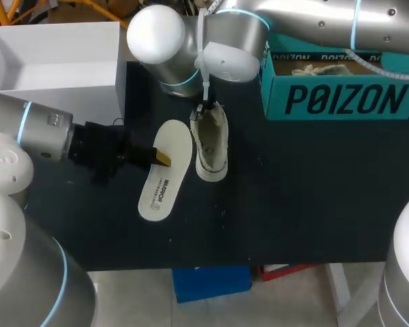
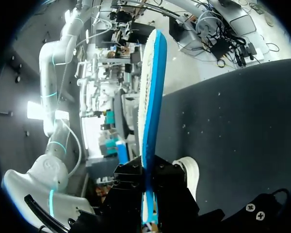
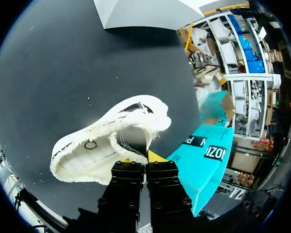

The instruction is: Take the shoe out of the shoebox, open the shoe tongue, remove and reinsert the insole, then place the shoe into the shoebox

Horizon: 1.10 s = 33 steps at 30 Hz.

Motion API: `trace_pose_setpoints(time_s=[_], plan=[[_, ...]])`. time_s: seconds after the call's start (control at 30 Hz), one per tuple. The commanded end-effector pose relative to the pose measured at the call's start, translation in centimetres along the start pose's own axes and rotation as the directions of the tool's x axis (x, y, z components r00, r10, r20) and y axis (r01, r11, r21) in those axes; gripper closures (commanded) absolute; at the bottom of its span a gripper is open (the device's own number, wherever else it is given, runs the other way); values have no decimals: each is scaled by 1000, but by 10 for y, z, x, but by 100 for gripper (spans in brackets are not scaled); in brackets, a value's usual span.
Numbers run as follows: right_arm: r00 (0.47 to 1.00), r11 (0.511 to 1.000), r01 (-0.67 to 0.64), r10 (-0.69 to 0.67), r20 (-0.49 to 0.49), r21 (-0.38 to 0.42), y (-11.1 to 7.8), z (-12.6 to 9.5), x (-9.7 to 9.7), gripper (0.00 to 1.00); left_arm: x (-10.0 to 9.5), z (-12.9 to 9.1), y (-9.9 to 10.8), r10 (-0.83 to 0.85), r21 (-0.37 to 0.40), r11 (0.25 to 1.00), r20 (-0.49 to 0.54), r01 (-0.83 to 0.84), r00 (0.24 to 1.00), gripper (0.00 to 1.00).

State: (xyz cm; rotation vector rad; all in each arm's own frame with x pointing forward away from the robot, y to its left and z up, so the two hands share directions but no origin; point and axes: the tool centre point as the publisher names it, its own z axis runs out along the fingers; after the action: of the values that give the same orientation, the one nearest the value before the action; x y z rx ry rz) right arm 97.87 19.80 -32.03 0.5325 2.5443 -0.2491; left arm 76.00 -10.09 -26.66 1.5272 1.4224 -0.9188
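Note:
A white insole (image 1: 165, 172) hangs just above the black table (image 1: 293, 204), and my left gripper (image 1: 157, 157) is shut on its edge near the middle. In the left wrist view the insole (image 2: 153, 87) stands edge-on between the fingers of my left gripper (image 2: 149, 187), its blue underside showing. Right beside it lies the white shoe (image 1: 210, 143). My right gripper (image 1: 203, 109) is shut on the shoe's tongue. In the right wrist view the shoe (image 3: 102, 143) gapes open just ahead of my right gripper (image 3: 146, 159). The teal shoebox (image 1: 341, 95) stands at the back right.
A white box lid (image 1: 54, 65) sits at the back left corner, close behind my left arm. The teal shoebox (image 3: 206, 162) is near my right gripper's side, and crumpled paper (image 1: 324, 69) lies inside it.

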Motion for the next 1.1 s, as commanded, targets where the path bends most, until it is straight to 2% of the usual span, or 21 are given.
trace_pose_setpoints(time_s=[0.03, 0.47, 1.1], plan=[[1000, 998, 10, -9, -15, 54, 14, 1, -2, 100, -2, -16, -14, 6, -22, 1000, 7, -6, 1000, 100], [998, 990, 44, -37, -52, 130, 38, 22, -12, 100, -4, -37, -23, 11, -66, 998, 15, -10, 1000, 100], [995, 986, 79, -68, -78, 145, 62, 53, -4, 100, -7, -41, -22, 26, -77, 997, 17, -24, 1000, 100]])
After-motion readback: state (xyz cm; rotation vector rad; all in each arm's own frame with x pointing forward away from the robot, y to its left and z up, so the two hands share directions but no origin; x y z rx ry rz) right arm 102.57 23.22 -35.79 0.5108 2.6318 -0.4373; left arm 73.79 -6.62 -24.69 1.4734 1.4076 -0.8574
